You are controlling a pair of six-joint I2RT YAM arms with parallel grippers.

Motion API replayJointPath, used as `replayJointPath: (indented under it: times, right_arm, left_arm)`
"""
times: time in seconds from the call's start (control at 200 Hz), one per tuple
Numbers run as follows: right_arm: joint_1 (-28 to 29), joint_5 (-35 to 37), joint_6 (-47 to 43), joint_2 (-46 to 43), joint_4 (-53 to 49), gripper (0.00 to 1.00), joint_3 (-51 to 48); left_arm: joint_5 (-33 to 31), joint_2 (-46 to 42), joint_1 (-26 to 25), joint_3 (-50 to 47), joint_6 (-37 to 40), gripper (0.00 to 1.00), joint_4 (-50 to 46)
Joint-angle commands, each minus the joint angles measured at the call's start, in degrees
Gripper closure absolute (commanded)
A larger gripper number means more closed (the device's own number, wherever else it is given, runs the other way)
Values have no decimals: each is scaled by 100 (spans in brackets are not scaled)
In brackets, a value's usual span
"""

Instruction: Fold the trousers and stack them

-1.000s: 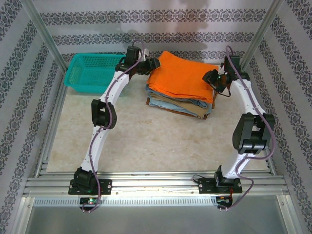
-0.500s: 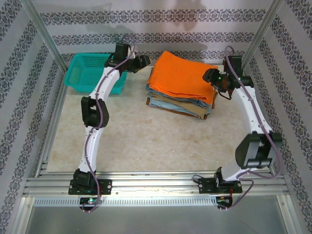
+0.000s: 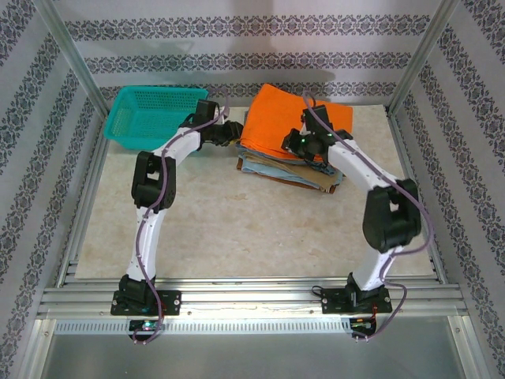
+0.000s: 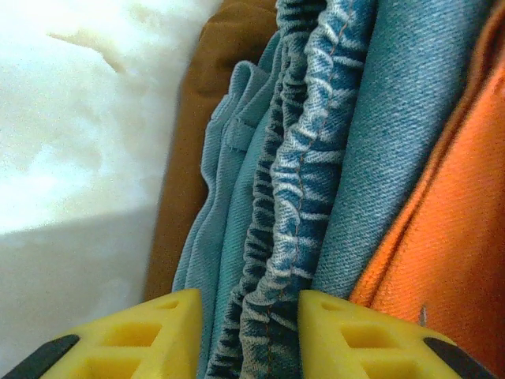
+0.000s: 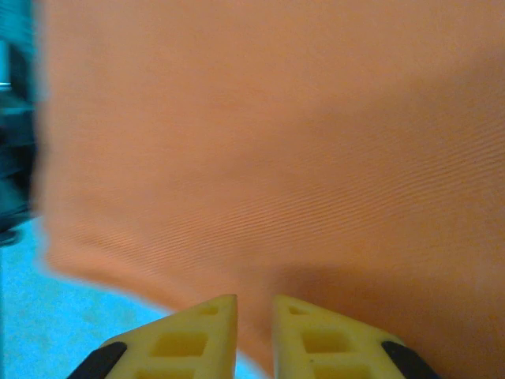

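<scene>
The bright orange trousers (image 3: pixel 276 114) lie folded on top of a pile of clothes at the back middle of the table. My left gripper (image 3: pixel 235 134) is pressed into the pile's left side. In the left wrist view it (image 4: pixel 250 304) is closing on a ruffled blue denim edge (image 4: pixel 316 158), with the trousers (image 4: pixel 450 237) just to the right of its fingers. My right gripper (image 3: pixel 290 144) reaches over the pile's front edge. In the right wrist view it (image 5: pixel 254 304) is nearly closed, hovering over the trousers (image 5: pixel 276 142) near their edge.
Under the orange layer lie light blue denim (image 3: pixel 272 164) and tan cloth (image 3: pixel 316 183). A brown layer (image 4: pixel 209 95) sits lowest against the pale table (image 3: pixel 237 229). A teal basket (image 3: pixel 146 118) stands at the back left, close to the left arm. Metal frame posts (image 3: pixel 75 67) border the table.
Both arms have swung inward to the pile. The left gripper came down from beside the basket to the pile's left side, the right moved left over the orange edge, and both jaws narrowed.
</scene>
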Motion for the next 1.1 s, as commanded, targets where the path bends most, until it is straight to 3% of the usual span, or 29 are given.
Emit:
replayJointPath:
  times: [0.0, 0.145, 0.42, 0.639, 0.809, 0.909, 1.099]
  right_arm:
    - [-193, 312, 176, 188, -35, 81, 124]
    - [-705, 521, 167, 100, 20, 79, -334]
    - [-1696, 647, -170, -267, -99, 76, -829]
    - [-1955, 459, -548, -627, -401, 67, -681]
    - [-1496, 536, -721, -1606, -587, 57, -1090]
    - [-846, 1008, -790, -2220, -604, 48, -1641]
    - [495, 1843, -596, -2525, -502, 44, -2260]
  left_arm:
    - [336, -297, -267, -853, -385, 66, 1194]
    - [420, -287, -653, -1393, -513, 66, 1811]
    - [592, 385, -1533, -833, -1002, 65, 2388]
    - [740, 414, -1696, -508, -956, 53, 2455]
    - [660, -624, -1007, -2009, -1328, 44, 3346]
    - [700, -1461, -613, -3236, -1582, 41, 4104]
    - [663, -3318, -231, -5635, -1698, 40, 5030]
